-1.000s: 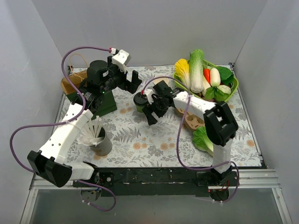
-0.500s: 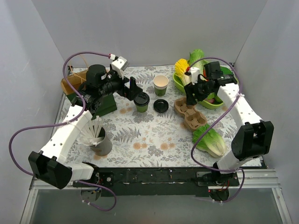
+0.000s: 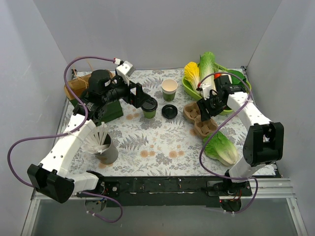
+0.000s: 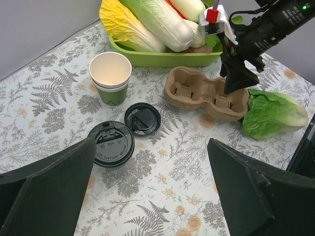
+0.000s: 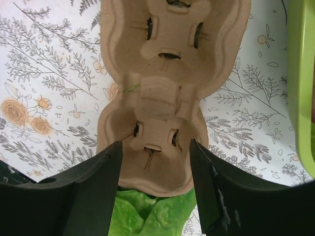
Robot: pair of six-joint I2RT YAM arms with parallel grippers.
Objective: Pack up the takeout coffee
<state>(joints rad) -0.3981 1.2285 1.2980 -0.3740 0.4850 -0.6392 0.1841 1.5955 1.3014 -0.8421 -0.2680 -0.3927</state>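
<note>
Two small paper cups, cream over dark green, stand at the far middle of the floral counter (image 3: 147, 142). One is an open paper cup (image 3: 169, 88). The other, to its near left, is a lidded paper cup (image 3: 149, 106). A loose black lid (image 3: 170, 111) lies flat just right of the lidded cup.

The left gripper (image 3: 139, 96) hangs just left of the lidded cup, its fingers (image 4: 49, 182) spread wide and holding nothing. The right gripper (image 3: 205, 112) is low over the brown pulp cup tray (image 3: 199, 129), fingers (image 5: 96, 189) apart on either side of its near pocket; whether they touch it cannot be told.

A romaine lettuce (image 3: 221, 147) lies against the tray's near end. A green basket of vegetables (image 4: 162, 58) sits far right, and a grey cup of white sticks (image 3: 104, 147) stands near left.
</note>
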